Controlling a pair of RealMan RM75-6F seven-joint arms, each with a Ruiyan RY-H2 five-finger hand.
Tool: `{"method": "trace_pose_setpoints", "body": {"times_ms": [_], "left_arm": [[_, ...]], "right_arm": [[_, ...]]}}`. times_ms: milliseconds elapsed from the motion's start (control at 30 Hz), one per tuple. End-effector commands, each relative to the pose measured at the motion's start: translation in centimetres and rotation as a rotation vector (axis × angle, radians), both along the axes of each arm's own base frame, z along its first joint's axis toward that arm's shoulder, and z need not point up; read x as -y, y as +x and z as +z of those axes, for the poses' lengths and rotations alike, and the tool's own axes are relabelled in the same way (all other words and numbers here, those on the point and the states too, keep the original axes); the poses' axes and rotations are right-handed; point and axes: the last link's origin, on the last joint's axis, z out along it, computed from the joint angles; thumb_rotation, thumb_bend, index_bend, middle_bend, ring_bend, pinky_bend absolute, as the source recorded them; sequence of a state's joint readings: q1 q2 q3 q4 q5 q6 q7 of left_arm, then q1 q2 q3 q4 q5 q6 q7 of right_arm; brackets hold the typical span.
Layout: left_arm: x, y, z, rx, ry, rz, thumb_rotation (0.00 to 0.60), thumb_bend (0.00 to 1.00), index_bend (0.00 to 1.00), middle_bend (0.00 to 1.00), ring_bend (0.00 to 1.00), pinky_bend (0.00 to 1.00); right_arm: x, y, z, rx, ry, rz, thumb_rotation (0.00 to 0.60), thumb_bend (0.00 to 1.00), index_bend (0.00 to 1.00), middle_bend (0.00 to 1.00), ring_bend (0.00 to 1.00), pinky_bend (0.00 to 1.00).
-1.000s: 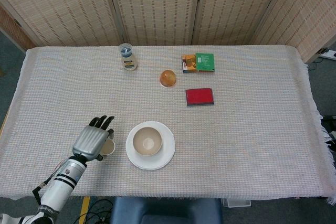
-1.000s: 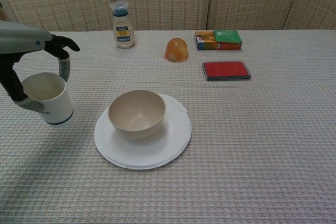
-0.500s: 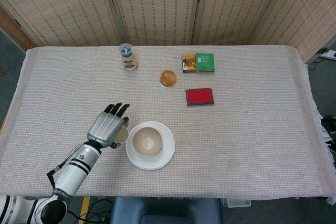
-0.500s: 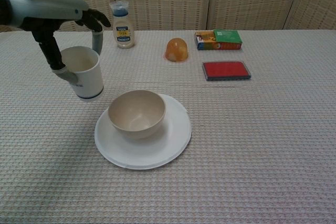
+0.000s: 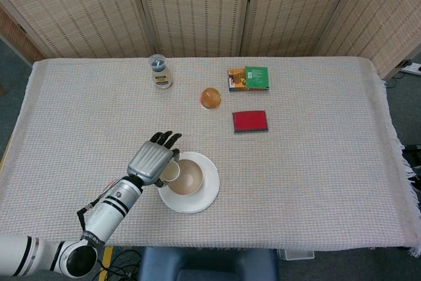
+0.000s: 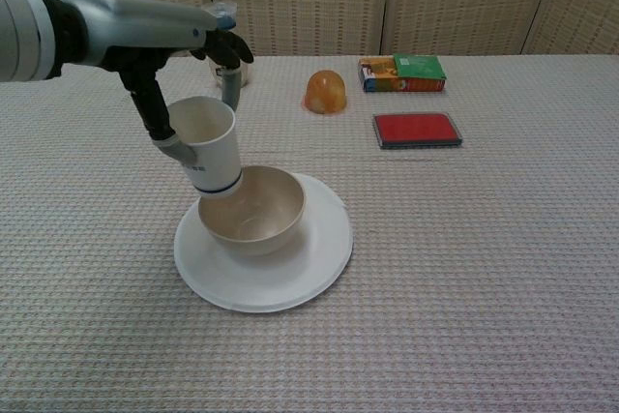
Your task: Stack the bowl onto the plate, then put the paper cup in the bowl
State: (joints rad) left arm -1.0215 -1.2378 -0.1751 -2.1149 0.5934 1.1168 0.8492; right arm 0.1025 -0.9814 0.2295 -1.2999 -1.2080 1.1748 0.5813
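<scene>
Even, soft light is filling both views, probably from overhead. A faint shadow is lying under the plate [image 6: 319,268], and the cloth's weave is showing sharply. The table [image 5: 368,83] edges are bowing slightly in the head view.

White paper cup [image 6: 210,144] with dark blue band; beige ceramic bowl [image 6: 253,210]; white round plate [image 6: 290,263]; silver-and-black left hand [image 5: 155,157]; flat red rectangular case [image 6: 417,130]; orange dome [image 6: 326,92]; green-orange box [image 6: 401,73]; pale woven tablecloth [image 6: 484,268].
</scene>
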Motion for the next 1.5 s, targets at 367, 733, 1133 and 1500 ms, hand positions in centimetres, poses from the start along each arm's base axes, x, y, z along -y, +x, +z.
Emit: {"method": "trace_pose_setpoints", "body": {"times_ms": [367, 733, 1133, 1500], "left_arm": [[-0.7, 0.5, -2.4, -0.003, -0.037, -0.021, 0.6, 0.18, 0.57, 0.1, 0.0, 0.14], [-0.7, -0.6, -4.3, 0.016, -0.066, -0.011, 0.6, 0.18, 0.57, 0.1, 0.0, 0.14], [-0.8, -1.4, -5.5, 0.033, -0.084, -0.024, 0.6, 0.18, 0.58, 0.1, 0.0, 0.14], [-1.0, -2.0, -6.8, 0.028, -0.108, -0.017, 0.6, 0.18, 0.57, 0.1, 0.0, 0.14]], "right_arm": [[-0.1, 0.1, 0.1, 0.002, -0.001, 0.006, 0.6, 0.18, 0.09, 0.09, 0.0, 0.0], [-0.5, 0.1, 0.3, 0.002, -0.007, 0.011, 0.6, 0.18, 0.09, 0.09, 0.0, 0.0], [-1.0, 0.3, 0.5, -0.003, -0.025, 0.023, 0.6, 0.18, 0.08, 0.09, 0.0, 0.0], [-1.3, 0.3, 0.6, -0.005, -0.03, 0.023, 0.6, 0.18, 0.08, 0.09, 0.0, 0.0]]}}
